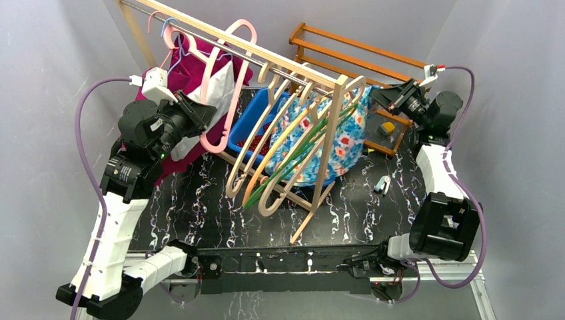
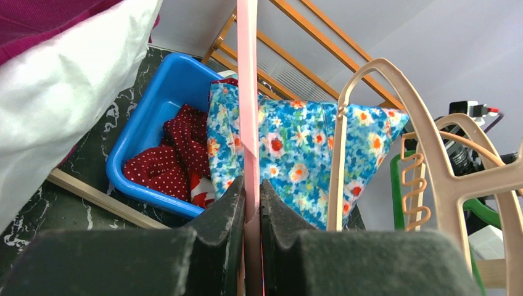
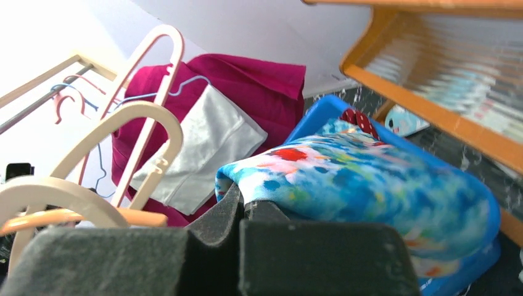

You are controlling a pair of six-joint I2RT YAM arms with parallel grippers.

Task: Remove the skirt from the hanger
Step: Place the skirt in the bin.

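- At the near edge of the table (image 1: 200, 207) you have the 2 arm bases, and both arms reach away from you toward the clothes rail (image 1: 200, 24).
- On your left, the left gripper (image 2: 251, 192) is clenched on the thin bar of the pink hanger (image 2: 248, 92). The bar stands upright between the 2 fingers.
- On your right, the right gripper (image 3: 242, 202) is pinched tight on the edge of the skirt (image 3: 370, 179), the blue one with flowers.
- The skirt hangs from the right gripper, behind the beige hangers (image 2: 382, 86) at the right part of the rail. No hanger carries it.
- Just left of the skirt, the blue bin (image 2: 154, 105) stands on the table with a red dotted cloth (image 2: 161, 169) inside.
- Further left, a magenta garment (image 3: 253, 80) and a white cloth (image 3: 206, 139) hang at the left end of the rail.
- At the far side stands an orange wooden rack (image 1: 353, 50).
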